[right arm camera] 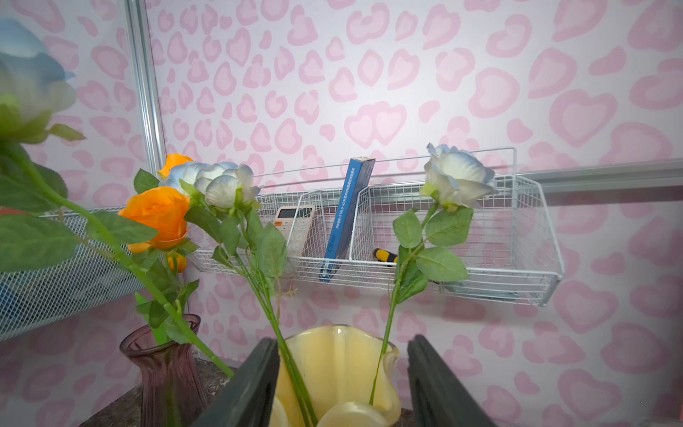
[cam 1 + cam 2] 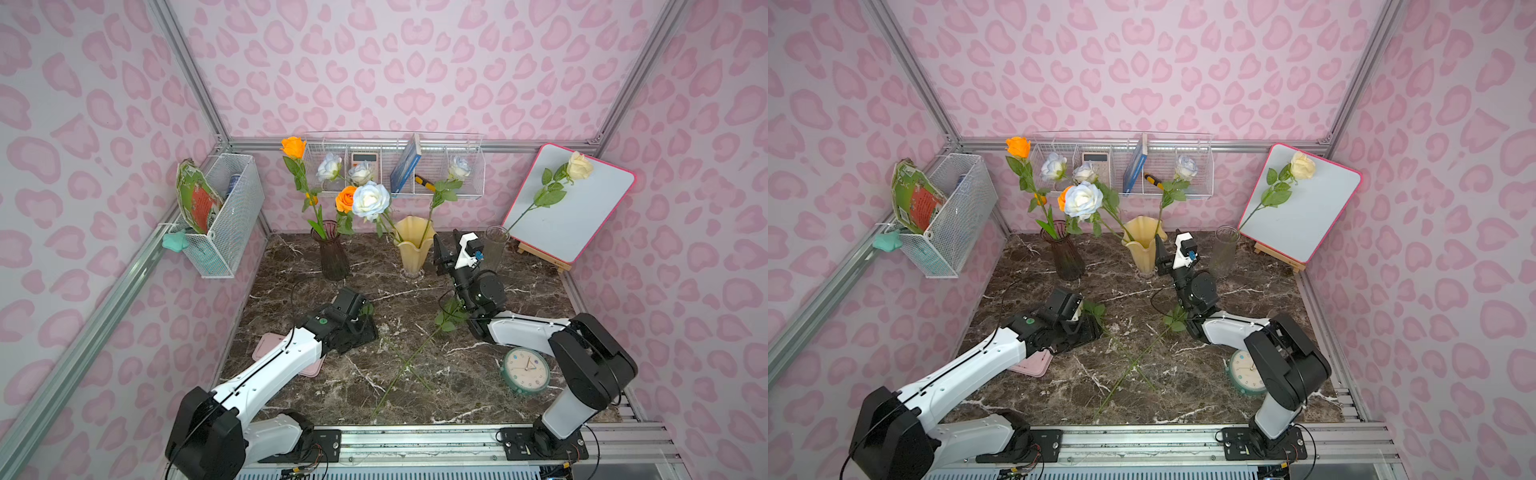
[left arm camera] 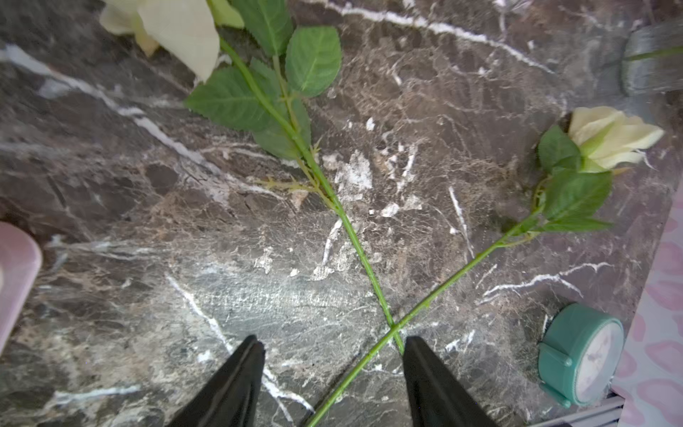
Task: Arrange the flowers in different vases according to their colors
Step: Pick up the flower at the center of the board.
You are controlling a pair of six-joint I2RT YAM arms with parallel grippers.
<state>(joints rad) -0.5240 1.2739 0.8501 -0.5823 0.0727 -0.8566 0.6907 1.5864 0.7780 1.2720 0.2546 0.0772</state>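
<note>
Cream-yellow fabric roses (image 3: 610, 138) lie crossed on the dark marble bench (image 3: 148, 295), stems toward its front edge. Black left gripper (image 3: 332, 338), the nearer one, hovers with jaws apart by the crossing.

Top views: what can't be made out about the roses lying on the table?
First cream bloom: cut off by the frame edge in the left wrist view; in both top views the left arm covers it.
Second bloom: whole in the left wrist view; the right arm covers it in both top views.
Crossed stems and some leaves show there.
</note>
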